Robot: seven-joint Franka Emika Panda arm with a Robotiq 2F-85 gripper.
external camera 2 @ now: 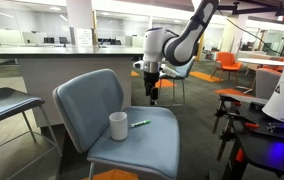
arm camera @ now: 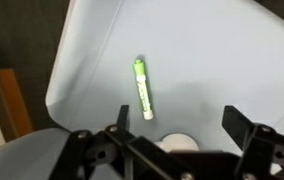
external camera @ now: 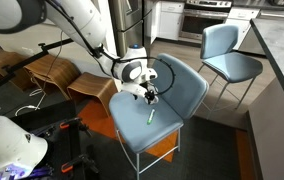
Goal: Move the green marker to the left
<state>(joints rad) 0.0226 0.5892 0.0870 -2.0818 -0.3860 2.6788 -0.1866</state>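
Observation:
The green marker (external camera: pixel 151 116) lies flat on the seat of a blue-grey chair (external camera: pixel 187 95). It also shows in an exterior view (external camera 2: pixel 140 124) next to a small white cup (external camera 2: pixel 118 126), and in the wrist view (arm camera: pixel 142 87). My gripper (external camera: pixel 150 96) hangs above the seat, well clear of the marker, and shows in an exterior view (external camera 2: pixel 153 98) too. In the wrist view its fingers (arm camera: pixel 177 125) are spread wide with nothing between them. The cup (arm camera: pixel 179 143) peeks out at the bottom, partly hidden by the gripper body.
A second blue chair (external camera: pixel 227 52) stands behind. Wooden stools (external camera: pixel 52 72) are beside the arm. Another blue chair (external camera 2: pixel 2 105) is at the frame edge, and black equipment with a white robot part (external camera 2: pixel 267 120) stands close to the seat.

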